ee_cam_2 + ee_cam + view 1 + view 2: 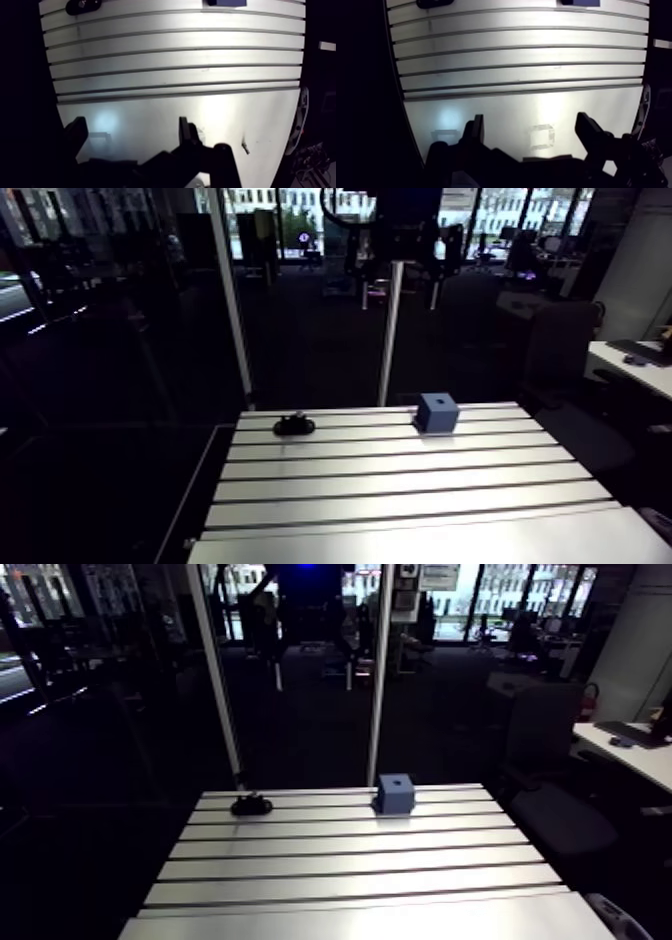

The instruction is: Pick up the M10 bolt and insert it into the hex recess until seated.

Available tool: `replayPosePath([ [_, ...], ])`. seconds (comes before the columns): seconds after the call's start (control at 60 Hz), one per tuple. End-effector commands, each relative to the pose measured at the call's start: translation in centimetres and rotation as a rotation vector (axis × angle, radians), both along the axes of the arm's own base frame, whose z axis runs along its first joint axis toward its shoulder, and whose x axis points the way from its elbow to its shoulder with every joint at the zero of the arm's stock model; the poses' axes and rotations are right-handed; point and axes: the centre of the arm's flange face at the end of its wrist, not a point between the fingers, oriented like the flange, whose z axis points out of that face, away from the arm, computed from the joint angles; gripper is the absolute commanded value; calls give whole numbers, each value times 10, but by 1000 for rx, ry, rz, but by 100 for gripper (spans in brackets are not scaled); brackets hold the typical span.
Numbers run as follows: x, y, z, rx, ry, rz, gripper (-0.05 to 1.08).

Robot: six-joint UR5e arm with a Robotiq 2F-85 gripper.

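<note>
The M10 bolt is a small black object lying at the far left of the slotted table. A blue block with a dark recess in its top face stands at the far edge, to the right of the bolt. In the wrist view my gripper is open over the smooth near strip of the table, with nothing between its fingers. The bolt and the block lie far ahead of it, across several slots. The bolt lies ahead and off to one side. The block is ahead toward the other side.
A pale upright post rises behind the table's far edge, close to the blue block. A slanted frame bar stands at the far left corner. A small dark speck lies on the smooth strip beside the gripper.
</note>
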Motion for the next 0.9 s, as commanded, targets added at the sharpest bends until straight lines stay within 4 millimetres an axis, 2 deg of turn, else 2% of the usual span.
replayPosePath([
  [0.017,19,-42,14,8,131,34,1],
  [0.467,18,-42,11,5,134,32,1],
  [0.567,15,-42,1,6,156,32,1],
  [0.717,-3,-42,-23,13,253,42,1],
  [0.75,-13,-42,-38,13,266,40,1],
  [0.767,-13,-42,-38,13,266,40,1],
  [0.9,-27,-58,-67,7,246,63,1],
])
